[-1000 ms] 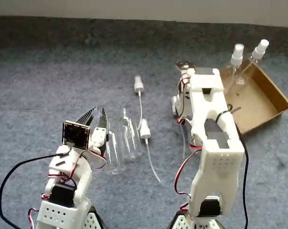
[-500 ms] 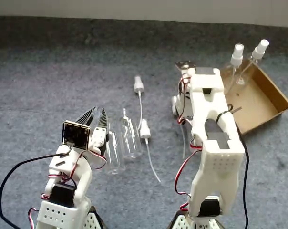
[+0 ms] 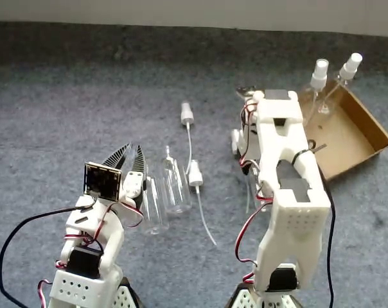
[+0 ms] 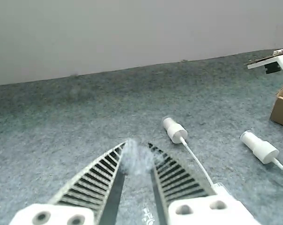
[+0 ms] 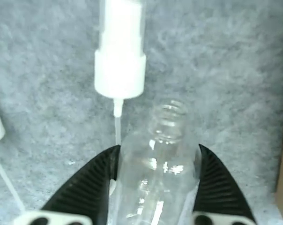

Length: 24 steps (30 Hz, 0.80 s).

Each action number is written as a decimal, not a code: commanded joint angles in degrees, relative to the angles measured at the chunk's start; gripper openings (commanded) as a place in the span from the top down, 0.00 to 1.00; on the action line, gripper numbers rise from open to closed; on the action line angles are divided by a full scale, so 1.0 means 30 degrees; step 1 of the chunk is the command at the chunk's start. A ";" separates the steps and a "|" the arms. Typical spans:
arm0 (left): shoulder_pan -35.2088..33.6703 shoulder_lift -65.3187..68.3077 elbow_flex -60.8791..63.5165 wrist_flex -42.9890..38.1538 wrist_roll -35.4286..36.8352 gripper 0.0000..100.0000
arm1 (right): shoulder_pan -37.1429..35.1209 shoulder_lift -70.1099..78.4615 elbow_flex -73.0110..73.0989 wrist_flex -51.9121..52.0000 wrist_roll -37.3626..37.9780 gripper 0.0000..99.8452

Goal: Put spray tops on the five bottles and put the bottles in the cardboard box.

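The right pincer (image 5: pixel 158 152) pinches a clear plastic bottle (image 5: pixel 153 197), neck pointing away, and a white spray top (image 5: pixel 120 70) lies on the grey tabletop (image 5: pixel 226 56) just beyond its mouth, slightly aside, axis parallel.

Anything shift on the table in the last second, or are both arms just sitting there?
Almost nothing. The wrist end of the right arm shifted very slightly; the right gripper has its jaws on the clear bottle. The left gripper, the two loose bottles, the loose spray tops and the cardboard box with its two capped bottles stayed put.
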 commanded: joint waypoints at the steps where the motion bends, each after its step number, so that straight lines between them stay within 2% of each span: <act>1: -0.0015 -0.0337 0.0044 -0.0059 -0.0205 0.99 | 0.0601 -0.2535 -0.2300 0.1245 0.0029 0.85; 8: -0.0015 -0.0337 0.0044 -0.0059 -0.0205 0.99 | 0.0923 -0.6520 -0.4059 0.4000 0.0029 0.85; 12: 0.0015 -0.0337 0.0044 -0.0059 -0.0205 0.99 | 0.0923 -1.0212 -0.3883 0.4147 0.0029 0.85; 17: 0.1070 -0.0337 0.0103 0.0000 -0.0205 0.99 | 0.0923 -1.5458 -0.1802 0.4147 0.0029 0.85; 24: 0.1128 -0.0337 0.0484 -0.0059 -0.0205 0.99 | 0.0923 -2.2608 0.4029 0.2974 0.0029 0.85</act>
